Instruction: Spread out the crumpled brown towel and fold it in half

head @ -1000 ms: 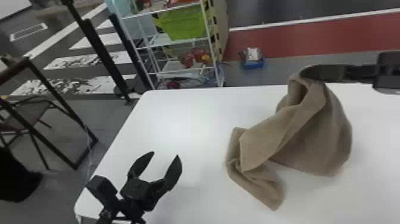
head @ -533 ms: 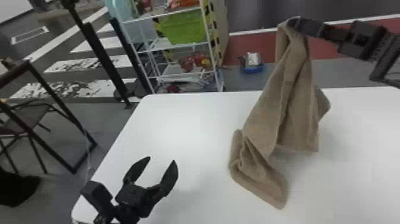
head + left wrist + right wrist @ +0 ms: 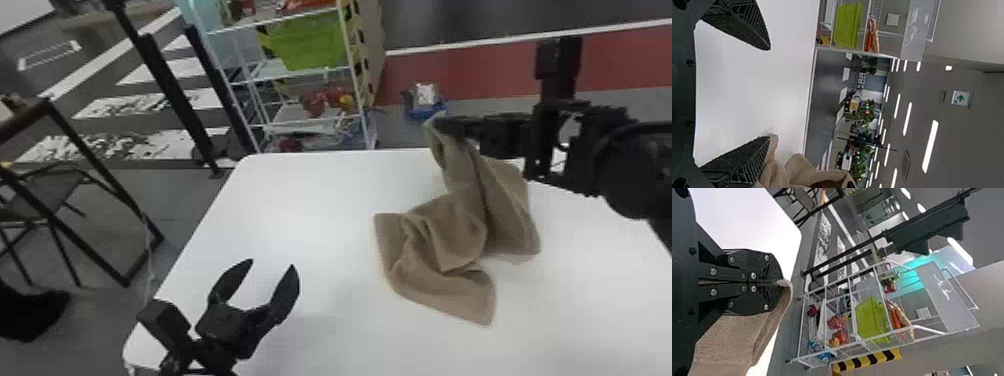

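Above the far edge of the white table, my right gripper [image 3: 442, 122] is shut on a raised corner of the brown towel [image 3: 460, 220]. The towel hangs from it in folds, its lower part bunched on the table. In the right wrist view my right gripper [image 3: 779, 283] has its fingers pressed together with the towel [image 3: 730, 338] between them. My left gripper [image 3: 272, 265] stands open over the table's left part, apart from the towel. The left wrist view has the left gripper [image 3: 768, 94] with wide-parted fingers and the towel [image 3: 805, 172] beyond one of them.
The white table [image 3: 290, 200] has bare surface left of the towel and in front of it. Behind it stands a wire shelf [image 3: 300, 75] with a green bin [image 3: 315, 42]. A dark-framed chair [image 3: 45, 200] is on the floor at the left.
The right gripper first rose with the towel corner and moved left, then came lower. The towel's hanging part has shifted with it. The left gripper stays open, nearly in place.
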Motion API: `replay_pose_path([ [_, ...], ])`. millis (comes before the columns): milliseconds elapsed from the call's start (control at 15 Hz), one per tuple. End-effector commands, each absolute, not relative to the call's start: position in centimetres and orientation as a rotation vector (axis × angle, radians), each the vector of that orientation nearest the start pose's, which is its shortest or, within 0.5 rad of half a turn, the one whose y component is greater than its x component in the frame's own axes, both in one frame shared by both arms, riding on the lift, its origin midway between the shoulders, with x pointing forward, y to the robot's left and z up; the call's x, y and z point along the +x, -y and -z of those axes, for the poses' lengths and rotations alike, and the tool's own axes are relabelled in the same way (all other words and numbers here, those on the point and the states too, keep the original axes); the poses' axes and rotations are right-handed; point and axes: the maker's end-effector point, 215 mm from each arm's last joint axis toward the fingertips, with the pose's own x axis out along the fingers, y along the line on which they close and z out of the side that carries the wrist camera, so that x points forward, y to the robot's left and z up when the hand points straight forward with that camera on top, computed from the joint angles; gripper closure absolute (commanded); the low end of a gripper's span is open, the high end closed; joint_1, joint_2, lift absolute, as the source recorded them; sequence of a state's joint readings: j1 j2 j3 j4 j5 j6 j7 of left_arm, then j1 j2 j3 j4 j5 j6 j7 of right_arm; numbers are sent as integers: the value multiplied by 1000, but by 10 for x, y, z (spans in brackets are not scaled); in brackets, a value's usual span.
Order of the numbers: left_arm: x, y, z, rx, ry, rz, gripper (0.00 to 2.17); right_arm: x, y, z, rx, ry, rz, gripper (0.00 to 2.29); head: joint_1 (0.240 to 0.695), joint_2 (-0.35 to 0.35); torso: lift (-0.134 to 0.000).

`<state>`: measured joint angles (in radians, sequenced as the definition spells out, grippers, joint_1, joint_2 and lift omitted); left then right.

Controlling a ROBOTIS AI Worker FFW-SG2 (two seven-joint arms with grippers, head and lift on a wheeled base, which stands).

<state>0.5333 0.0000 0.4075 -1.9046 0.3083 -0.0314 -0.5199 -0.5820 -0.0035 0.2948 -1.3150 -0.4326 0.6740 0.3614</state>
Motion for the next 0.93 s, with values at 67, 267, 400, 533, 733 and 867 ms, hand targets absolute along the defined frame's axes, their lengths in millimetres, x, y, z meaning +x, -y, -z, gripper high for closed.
replay_pose_path([
  [67,396,-352,383,-150,-70,117,70,667,-46,294,130,-407,-758,670,695,350,-134],
  [267,396,-352,384,-152,-72,117,70,659,-42,312,78,-468,-763,9,695,350,-134],
  [400,396,-352,384,-152,-72,117,70,644,-45,313,52,-469,-805,29,695,350,-134],
  [533,396,-351,386,-152,-74,118,70,631,-50,304,61,-464,-837,46,695,350,-134],
  [733,397,-349,387,-152,-77,122,70,625,-36,302,59,-486,-812,49,695,350,-134],
  [867,397,-348,388,-153,-77,123,70,635,-23,305,25,-493,-745,49,695,350,-134],
])
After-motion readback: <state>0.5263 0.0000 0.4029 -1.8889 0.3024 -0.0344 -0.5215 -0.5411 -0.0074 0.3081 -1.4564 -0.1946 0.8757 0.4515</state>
